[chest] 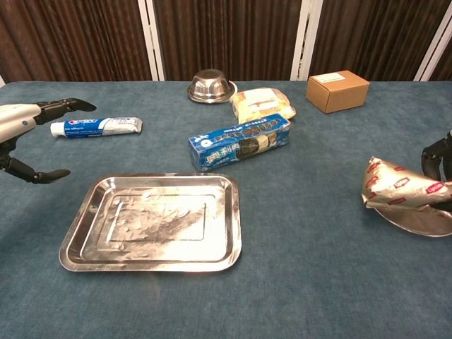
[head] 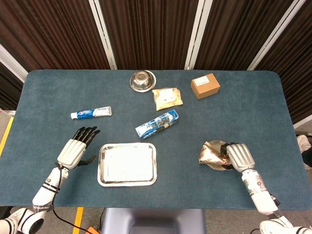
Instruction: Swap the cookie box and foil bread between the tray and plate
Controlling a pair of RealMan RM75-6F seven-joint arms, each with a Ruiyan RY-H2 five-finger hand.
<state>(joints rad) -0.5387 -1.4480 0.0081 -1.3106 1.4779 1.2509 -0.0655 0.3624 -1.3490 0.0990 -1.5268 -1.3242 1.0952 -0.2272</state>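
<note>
The blue cookie box (head: pixel 157 124) (chest: pixel 240 141) lies on the table cloth just beyond the empty steel tray (head: pixel 127 164) (chest: pixel 152 226). The foil bread (head: pixel 209 152) (chest: pixel 395 187) sits tilted over the small metal plate (head: pixel 217 165) (chest: pixel 424 222), its left end raised. My right hand (head: pixel 238 156) (chest: pixel 439 159) grips the bread's right end, fingers curled over it. Left of the tray hovers my left hand (head: pixel 77 146) (chest: pixel 21 131), fingers spread and holding nothing.
A toothpaste tube (head: pixel 91 113) (chest: pixel 95 126) lies beyond my left hand. At the back stand a steel bowl (head: pixel 143 80) (chest: pixel 211 85), a wrapped bread pack (head: pixel 167 97) (chest: pixel 263 103) and a cardboard box (head: pixel 204 86) (chest: pixel 337 90).
</note>
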